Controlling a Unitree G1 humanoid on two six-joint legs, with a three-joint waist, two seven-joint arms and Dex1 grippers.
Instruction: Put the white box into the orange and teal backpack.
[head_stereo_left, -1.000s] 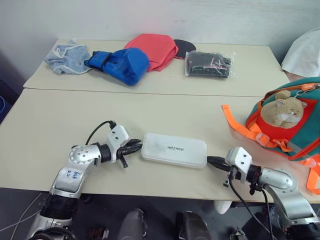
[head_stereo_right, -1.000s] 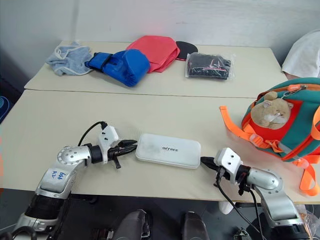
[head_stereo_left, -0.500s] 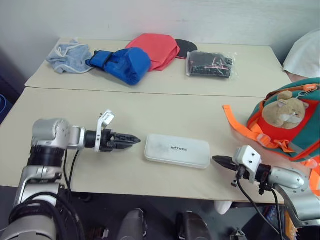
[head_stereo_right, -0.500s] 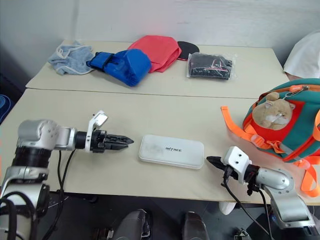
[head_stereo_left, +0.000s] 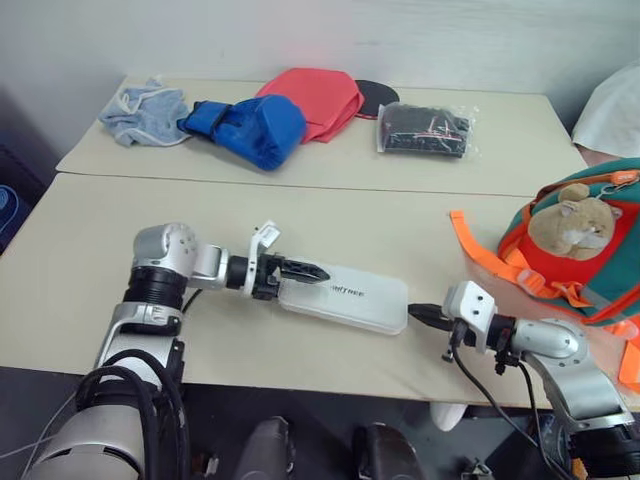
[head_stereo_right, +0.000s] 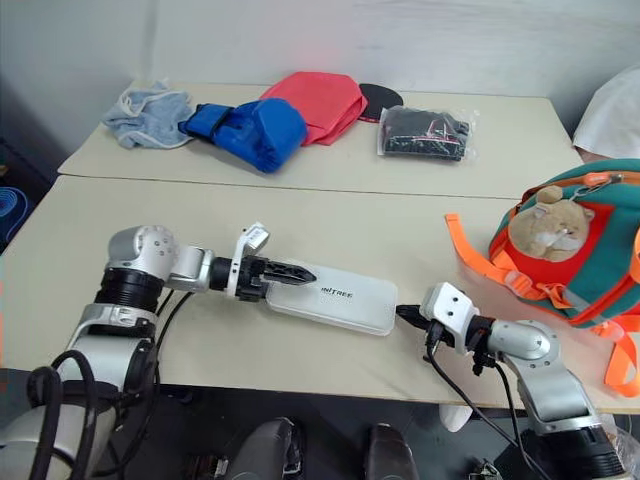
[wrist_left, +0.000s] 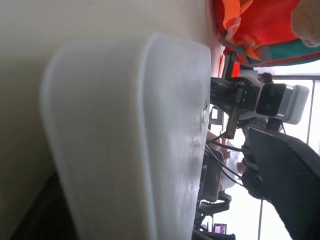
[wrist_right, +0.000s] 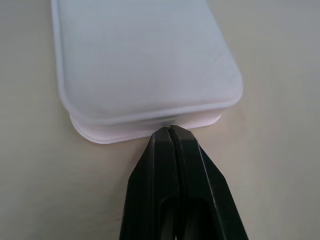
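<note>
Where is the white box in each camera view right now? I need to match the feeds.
Left eye: white box at table centre, between both grippers.
Right eye: same spot.
Left wrist: large, close up.
Right wrist: its short end just ahead of the shut right gripper.
Shared landmark: the orange and teal backpack, also in the left wrist view.

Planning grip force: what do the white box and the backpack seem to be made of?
The white box: likely hard plastic, smooth semi-matte, with molded rounded corners and a seam round its edge. The backpack: soft fabric, seemingly woven with webbing straps, since it slumps and wrinkles.
</note>
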